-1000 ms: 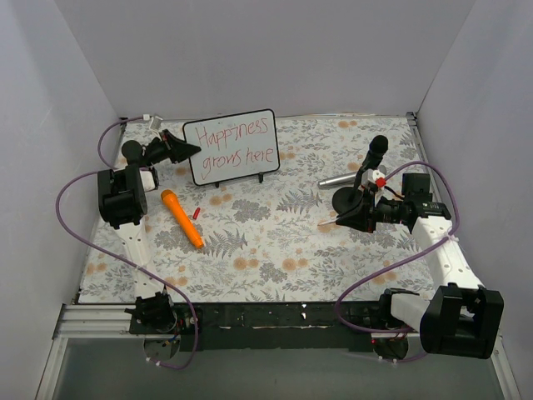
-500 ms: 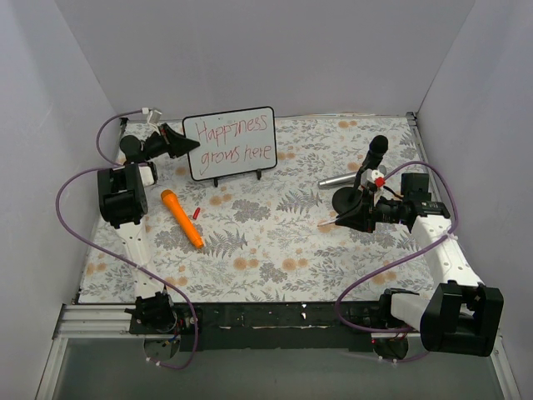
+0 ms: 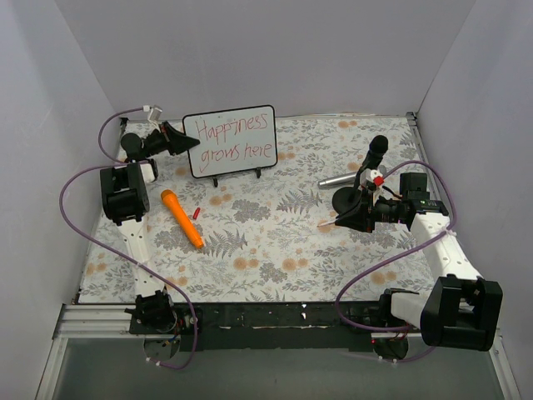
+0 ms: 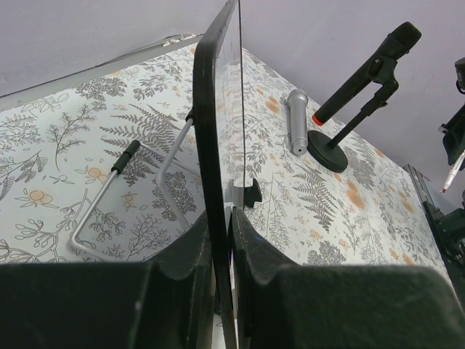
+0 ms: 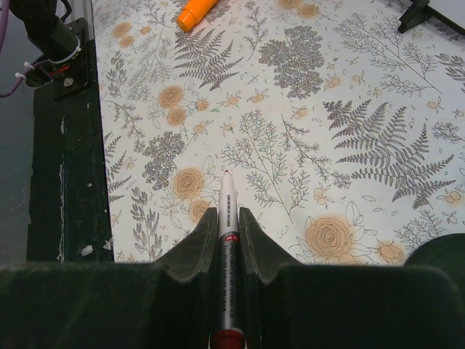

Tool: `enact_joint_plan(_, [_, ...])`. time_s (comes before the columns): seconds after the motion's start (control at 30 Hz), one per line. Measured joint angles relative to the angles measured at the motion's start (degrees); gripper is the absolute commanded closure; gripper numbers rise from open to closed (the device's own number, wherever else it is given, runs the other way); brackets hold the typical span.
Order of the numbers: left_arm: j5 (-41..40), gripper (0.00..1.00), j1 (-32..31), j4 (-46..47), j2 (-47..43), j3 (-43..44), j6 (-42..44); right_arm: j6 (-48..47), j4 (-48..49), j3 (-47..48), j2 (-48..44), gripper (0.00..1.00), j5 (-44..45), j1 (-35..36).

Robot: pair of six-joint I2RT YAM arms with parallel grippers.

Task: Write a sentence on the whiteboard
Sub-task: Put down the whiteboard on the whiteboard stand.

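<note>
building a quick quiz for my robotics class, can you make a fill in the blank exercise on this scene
The left gripper is shut on the edge of the ____.
The right gripper is shut on a ____.
The sentence is written in ____ ink.
Missing words: whiteboard; marker; red.

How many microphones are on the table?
3: an orange microphone lying in front of the whiteboard, a silver microphone lying at right, and a black microphone on a stand beside it. None looks hidden.
</note>
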Motion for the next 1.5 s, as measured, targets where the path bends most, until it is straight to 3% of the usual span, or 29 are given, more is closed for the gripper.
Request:
enact_joint_plan(0.43, [1.03, 0.9, 0.26, 0.22, 0.92, 3.39, 0.76, -0.02, 0.0, 0.0, 1.53, 0.99, 0.26, -0.02])
enact_joint_plan(0.73, [-1.25, 0.88, 1.38, 0.76, 1.16, -2.51, 0.37, -0.07, -0.02, 0.0, 1.7, 0.99, 0.44, -0.02])
enact_joint_plan(1.23, [-4.02, 0.75, 2.49, 1.53, 1.03, -9.16, 3.28, -0.2, -0.04, 0.0, 1.68, 0.99, 0.52, -0.02])
enact_joint_plan(1.5, [-2.71, 0.62, 2.69, 1.51, 1.03, -10.21, 4.96, -0.2, -0.04, 0.0, 1.68, 0.99, 0.66, 0.0])
